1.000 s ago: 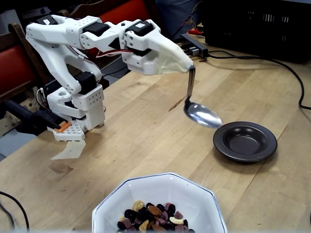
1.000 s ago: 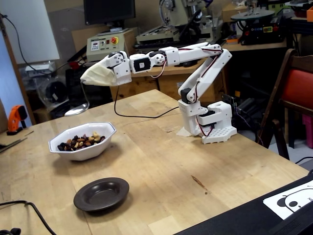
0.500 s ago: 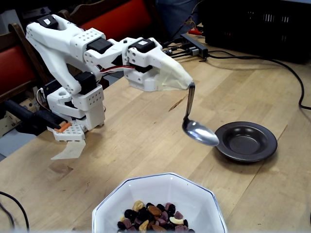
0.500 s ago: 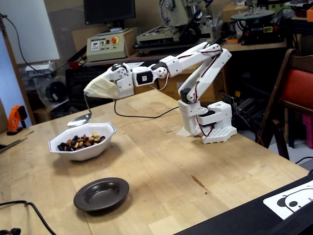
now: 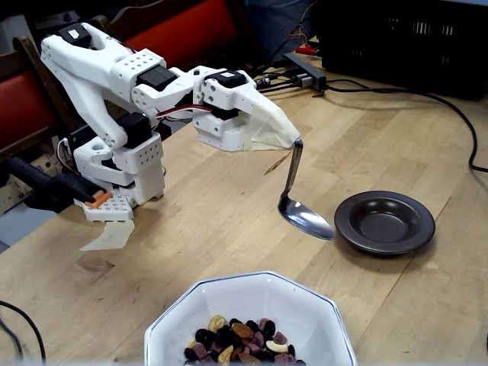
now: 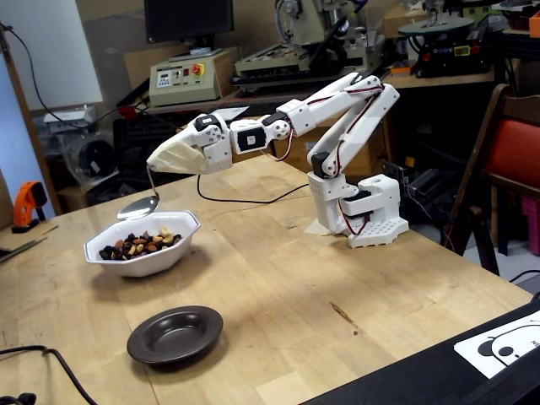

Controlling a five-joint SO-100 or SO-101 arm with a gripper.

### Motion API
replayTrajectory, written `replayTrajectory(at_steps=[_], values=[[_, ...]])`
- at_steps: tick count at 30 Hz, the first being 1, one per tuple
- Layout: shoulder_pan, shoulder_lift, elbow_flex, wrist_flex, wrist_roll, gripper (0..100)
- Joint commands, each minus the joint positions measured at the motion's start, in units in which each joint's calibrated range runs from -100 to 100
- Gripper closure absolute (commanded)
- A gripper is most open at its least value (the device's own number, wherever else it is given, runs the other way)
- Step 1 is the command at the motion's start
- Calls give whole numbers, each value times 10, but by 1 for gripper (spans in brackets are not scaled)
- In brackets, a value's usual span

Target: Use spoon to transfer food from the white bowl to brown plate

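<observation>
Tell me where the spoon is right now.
The spoon hangs from the hand, held in the air just above the far rim of the white bowl in a fixed view, left of the arm's base, with the brown plate nearer the camera.

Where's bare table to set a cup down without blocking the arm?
Free: bare wood between the arm base and brown plate, toward the near edge. Crowded: around the white bowl, where the spoon hangs over its rim.

Wooden table [image 6: 354, 287], red chair [image 6: 515, 152], cluttered workshop benches [image 6: 337, 63] behind.
</observation>
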Motion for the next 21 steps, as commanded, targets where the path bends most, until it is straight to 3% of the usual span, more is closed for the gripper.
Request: replayTrajectory(at_steps=[1,21], values=[[34,-3,-10,-14,-2,97],[146,-3,-9,-14,-40,97]])
